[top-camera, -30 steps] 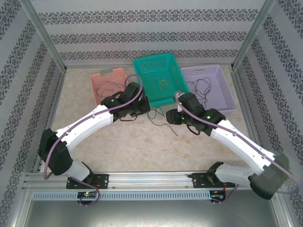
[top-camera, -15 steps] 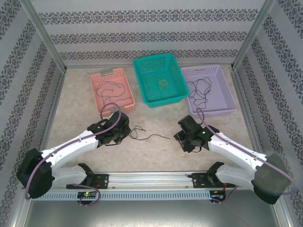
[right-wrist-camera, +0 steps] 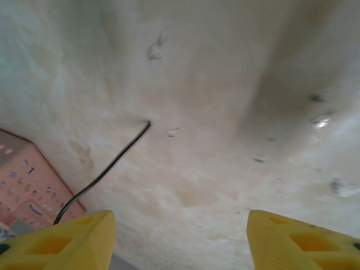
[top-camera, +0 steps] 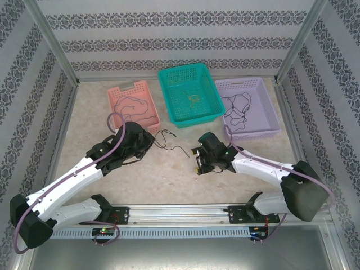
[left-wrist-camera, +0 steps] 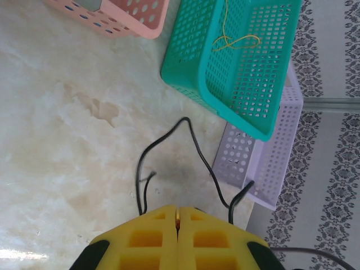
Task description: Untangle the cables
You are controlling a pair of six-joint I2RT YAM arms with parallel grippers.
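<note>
A thin black cable lies on the marble table between my two grippers. My left gripper is shut on it; in the left wrist view the yellow fingers press together and the black cable loops out from under them on both sides. My right gripper stands open just right of the cable's free end. In the right wrist view that cable end lies ahead of the left fingertip, untouched. More cables lie in the baskets: blue-grey, yellowish, black.
Three baskets stand along the back: pink, teal and purple. The teal basket and purple basket are close ahead of the left gripper. Metal frame posts and patterned walls close in both sides.
The left gripper pulled the black cable back from the teal basket, then shifted left and away again. The right gripper swung left toward the table's middle and opened wider.
</note>
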